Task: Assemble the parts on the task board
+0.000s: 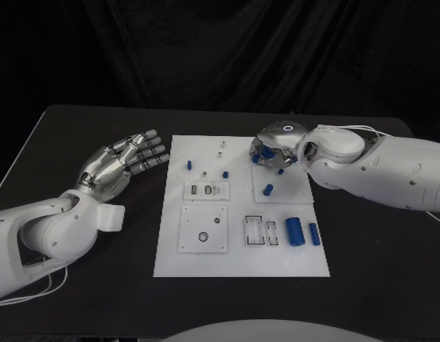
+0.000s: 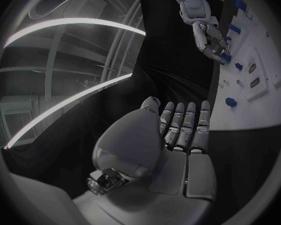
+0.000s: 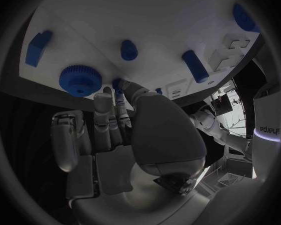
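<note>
Task board (image 1: 240, 263) lies flat mid-table, long axis running 12 to 6 from the robot. The parts in play sit at the board's 1 o'clock corner, under the right hand: a blue gear (image 3: 80, 79) flat on the white surface, and just beside it a small blue peg (image 3: 118, 83) that the right hand's fingertips (image 3: 123, 86) reach to. Right hand (image 1: 278, 148) hovers palm-down over that corner, fingers curled toward the peg; whether it actually pinches the peg or only touches it I cannot tell. Further out on the board: a short blue stub (image 3: 128, 50) and a longer blue cylinder (image 3: 195, 66), both apart from the fingers; another blue block (image 3: 38, 48) toward the board's edge. At the board's 4 o'clock, two blue cylinders (image 1: 303, 232) lie side by side, long axes 12 to 6, next to empty rectangular slots (image 1: 259, 231). One small blue piece (image 1: 191, 164) stands near the 11 o'clock edge. Left hand (image 1: 124, 162) rests off the board at its 10 o'clock, palm angled down, fingers straight and spread, holding nothing. Judgement: the right hand is plainly the nearer one; the next move turns on the peg lying directly below its fingertips, close beside the gear.
</note>
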Available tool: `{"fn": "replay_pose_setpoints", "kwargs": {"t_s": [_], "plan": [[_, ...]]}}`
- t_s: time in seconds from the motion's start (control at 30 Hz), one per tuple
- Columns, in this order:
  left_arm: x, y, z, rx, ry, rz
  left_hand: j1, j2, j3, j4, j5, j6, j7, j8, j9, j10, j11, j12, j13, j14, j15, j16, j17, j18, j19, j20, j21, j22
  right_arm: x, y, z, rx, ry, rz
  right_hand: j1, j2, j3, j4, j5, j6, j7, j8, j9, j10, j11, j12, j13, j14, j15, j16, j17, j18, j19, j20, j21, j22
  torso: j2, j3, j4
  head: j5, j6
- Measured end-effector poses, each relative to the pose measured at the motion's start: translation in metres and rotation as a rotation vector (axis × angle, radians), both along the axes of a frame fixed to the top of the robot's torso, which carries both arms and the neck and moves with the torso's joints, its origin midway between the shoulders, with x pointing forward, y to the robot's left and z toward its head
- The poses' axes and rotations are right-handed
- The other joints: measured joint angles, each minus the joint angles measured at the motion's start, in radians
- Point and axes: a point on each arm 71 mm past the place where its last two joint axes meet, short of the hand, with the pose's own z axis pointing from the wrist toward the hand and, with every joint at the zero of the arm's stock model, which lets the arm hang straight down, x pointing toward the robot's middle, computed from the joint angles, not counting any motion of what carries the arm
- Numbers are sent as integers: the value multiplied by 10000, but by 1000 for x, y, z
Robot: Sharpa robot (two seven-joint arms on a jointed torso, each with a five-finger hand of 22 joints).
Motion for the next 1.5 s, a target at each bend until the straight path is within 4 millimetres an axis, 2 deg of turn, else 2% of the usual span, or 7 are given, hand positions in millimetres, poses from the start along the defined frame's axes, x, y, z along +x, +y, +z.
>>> {"fn": "replay_pose_setpoints", "kwargs": {"t_s": [0.13, 0.27, 0.47, 0.67, 0.87, 1.13, 1.5], "plan": [[0, 1, 0, -2, 4, 9, 0, 0, 23, -3, 0, 0, 0, 0, 0, 0, 0, 0, 0, 0, 0, 39, 0, 1, 0, 0, 0, -8, 0, 0, 1, 72, -92, 32, 54, 38, -182, -19, -297, 271, -23, 401, 188, 609, -295, -157, 0, 18, -203, 0, -108, 0, -9, -215, 0, 0, -1, 0, -4, 23, 0], [1, 2, -1, 8, 10, 38, 40, 40, 106, -3, 0, 0, 0, 0, 0, 0, -1, 38, 0, 0, 0, 38, 0, 0, 0, 0, 0, -9, 0, -2, 1, 194, -230, 86, 61, 101, -382, -40, -425, 472, -79, 555, 179, 1266, -415, -325, -16, 31, -314, -119, -253, 0, 8, -343, 0, -1, -7, 1, -9, 42, 0], [2, 3, -1, 25, 22, 84, 80, -1, 202, -16, 0, 26, 26, 0, -1, 0, -1, 38, 0, 0, 0, 77, 0, 1, 0, 0, 0, -8, 0, 2, 7, 550, -432, 182, 152, 216, -497, -51, -434, 473, -79, 564, 179, 1856, -383, -639, -110, 57, -288, -200, -361, -1, 8, -343, 0, 6, -11, 3, -8, 71, 50], [2, 4, -2, 22, 34, 108, 119, 38, 201, -16, 0, 36, 36, 0, -1, 0, -1, 38, 0, 1, 0, 76, 0, 3, 0, 0, 0, -8, 7, 23, 28, 1051, -824, 453, 204, 267, -497, -52, -437, 473, -79, 565, 179, 2224, -368, -820, -154, 132, -213, -200, -328, -1, -9, -283, 0, 7, -12, 0, -3, 108, 72], [2, 3, -2, 11, 38, 93, 119, 38, 257, -16, 0, 36, 36, 0, -1, -12, 33, 76, 0, 0, -1, 77, -1, 4, 0, 0, 0, -17, 19, 48, 38, 1259, -1041, 554, 220, 281, -498, -53, -471, 473, -78, 566, 179, 2253, -366, -1073, -225, 157, -189, -200, -300, 0, 6, -267, 0, 7, -15, -15, 2, 178, 72], [4, 0, -3, -2, 40, 53, 119, 38, 257, -16, -1, 36, 36, 0, -1, -2, 69, 76, 0, -36, 36, 76, -1, 4, 0, 0, 0, -16, 34, 64, 40, 1158, -1068, 313, 246, 305, -507, -61, -376, 342, 52, 633, 179, 2179, -292, -1537, -323, 64, -97, -240, -434, -1, 8, -194, 0, 6, -13, -41, 35, 151, 127], [4, -1, -3, -21, 46, 28, 158, -1, 285, -45, -1, 36, 36, 0, -1, -2, 69, 76, 0, -35, 35, 76, -1, 4, 0, 0, 0, -16, 41, 64, 34, 938, -819, -52, 247, 303, -479, -34, -377, 305, 88, 669, 179, 2143, -256, -1631, -346, 29, -61, -240, -463, 0, -27, -158, 0, 5, 14, -40, 68, 128, 109]]}}
